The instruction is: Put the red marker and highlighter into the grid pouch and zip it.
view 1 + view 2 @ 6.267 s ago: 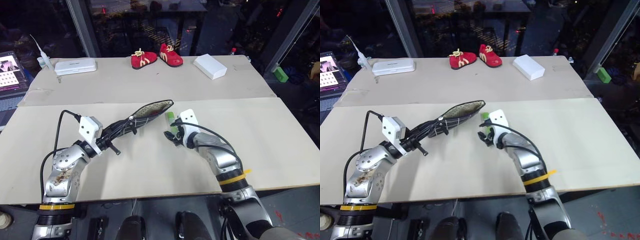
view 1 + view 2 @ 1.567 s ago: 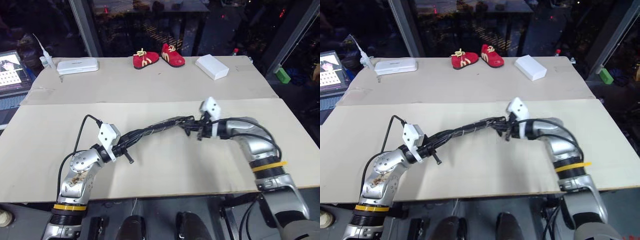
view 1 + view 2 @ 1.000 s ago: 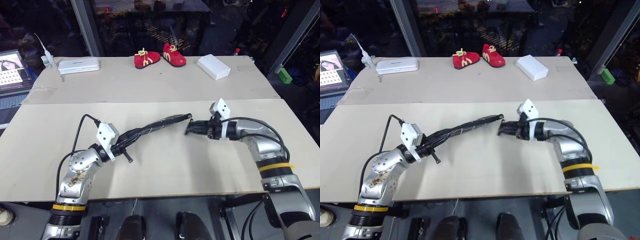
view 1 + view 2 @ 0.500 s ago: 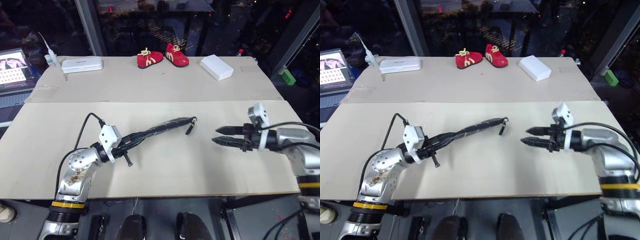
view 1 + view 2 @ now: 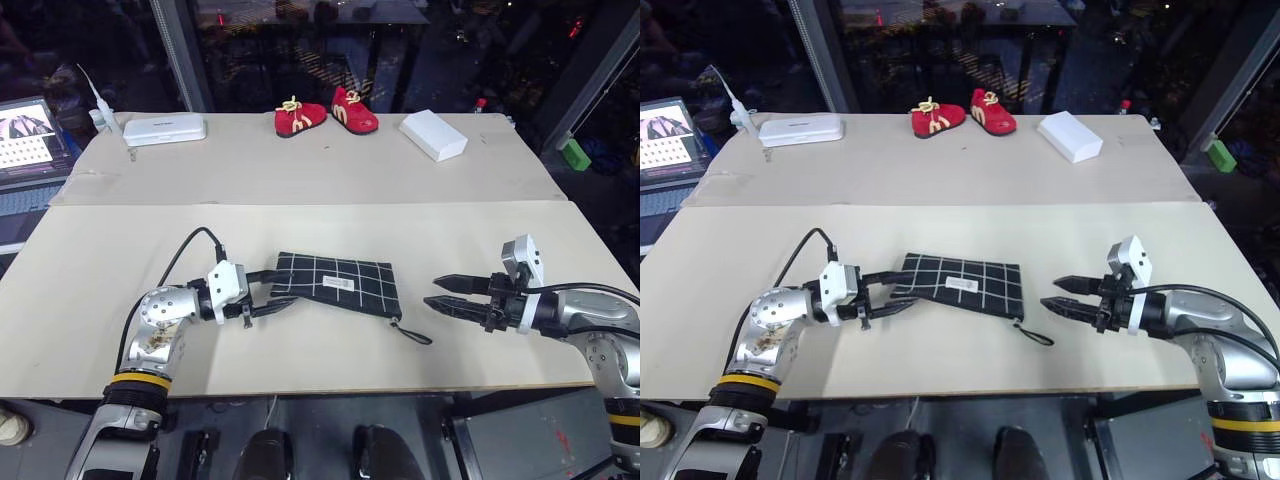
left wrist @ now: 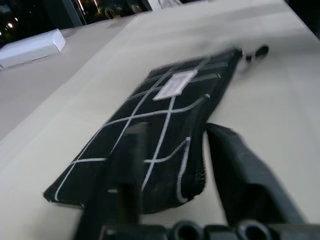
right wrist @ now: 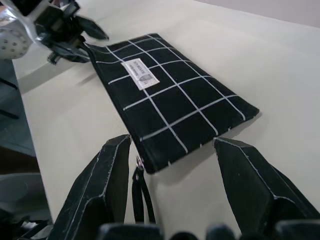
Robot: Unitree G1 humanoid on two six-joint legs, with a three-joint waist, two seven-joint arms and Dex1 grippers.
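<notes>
The grid pouch (image 5: pixel 335 282) lies flat on the table, black with white grid lines and its white label facing up. Its zipper strap (image 5: pixel 410 333) trails off the right end. My left gripper (image 5: pixel 283 288) is open, its fingers (image 6: pixel 232 165) standing on either side of the pouch's left end. My right gripper (image 5: pixel 431 292) hangs open a short way to the right of the strap, level with it, with nothing between its fingers (image 7: pixel 112 175). The red marker and the highlighter are out of view.
At the back of the table are two red baby shoes (image 5: pixel 327 112), a white box (image 5: pixel 433 134) and a white case (image 5: pixel 165 130). A laptop (image 5: pixel 25 135) stands at the far left. A green block (image 5: pixel 570 152) lies beyond the right edge.
The pouch, which my left gripper was holding up edge-on, now lies flat on the table, and that gripper has opened. My right gripper left the strap end and drew back to the right.
</notes>
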